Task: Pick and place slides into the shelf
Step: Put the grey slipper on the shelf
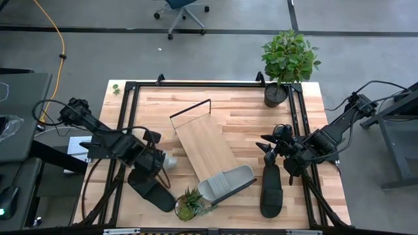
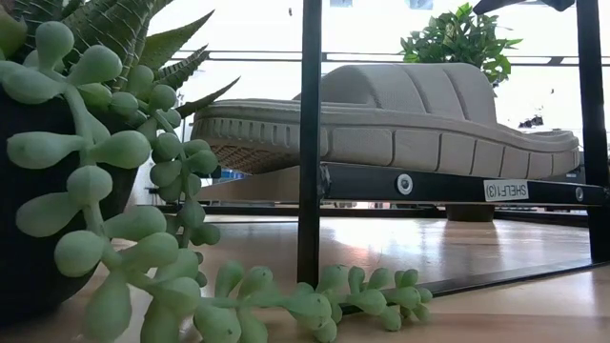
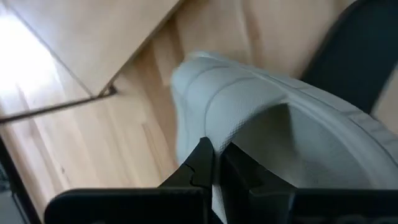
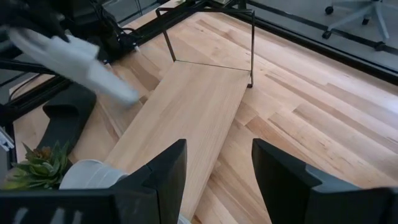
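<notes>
Shelf (image 1: 204, 149): lies slantwise mid-table, one grey slide (image 1: 227, 183) on its near end.
Held slide (image 3: 273, 130): light grey, off the table left of the shelf; probably light, rubbery, bendy; the edge suits pinching.
Left gripper (image 3: 214, 163): clamped on its rim.
Right gripper (image 4: 214, 163): parted, empty, hovering above a black slide (image 1: 272, 189).

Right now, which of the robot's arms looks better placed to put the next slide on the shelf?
The left. Its left gripper is already shut on a grey slide, lifted right beside the shelf. The right gripper hangs open and empty near a black slide on the table, so it would first have to grasp one.
</notes>
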You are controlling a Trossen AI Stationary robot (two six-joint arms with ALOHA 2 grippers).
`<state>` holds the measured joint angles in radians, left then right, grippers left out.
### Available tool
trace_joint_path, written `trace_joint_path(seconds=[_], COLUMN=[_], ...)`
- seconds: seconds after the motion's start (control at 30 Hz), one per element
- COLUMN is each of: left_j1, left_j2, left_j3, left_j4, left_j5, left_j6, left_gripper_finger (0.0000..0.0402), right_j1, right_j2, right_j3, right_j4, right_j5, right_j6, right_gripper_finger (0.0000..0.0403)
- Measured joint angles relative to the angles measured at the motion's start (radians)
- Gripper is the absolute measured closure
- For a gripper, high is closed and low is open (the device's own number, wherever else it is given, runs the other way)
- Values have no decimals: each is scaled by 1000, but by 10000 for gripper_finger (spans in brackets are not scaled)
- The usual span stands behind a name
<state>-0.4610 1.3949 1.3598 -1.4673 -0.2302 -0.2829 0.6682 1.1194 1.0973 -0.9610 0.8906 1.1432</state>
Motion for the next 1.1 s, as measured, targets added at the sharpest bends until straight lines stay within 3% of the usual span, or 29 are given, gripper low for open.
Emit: trace_joint_path(seconds=[0.37, 0.63, 1.1], left_j1=[-46, -43, 8], left_j2=[1, 1, 67], left_j3=[154, 253, 283], left_j4=[-3, 23, 265], left_j5=[-73, -199, -414], left_j6=[-3, 68, 480], left_gripper_finger=[400, 400, 401], right_j1=[0, 0, -7], right_j2=[0, 0, 0], right_j3=[0, 0, 0], right_j4=[0, 0, 0], right_j5=[-3, -3, 35], right_j6=[0, 3, 26], right_gripper_finger=[230, 230, 230])
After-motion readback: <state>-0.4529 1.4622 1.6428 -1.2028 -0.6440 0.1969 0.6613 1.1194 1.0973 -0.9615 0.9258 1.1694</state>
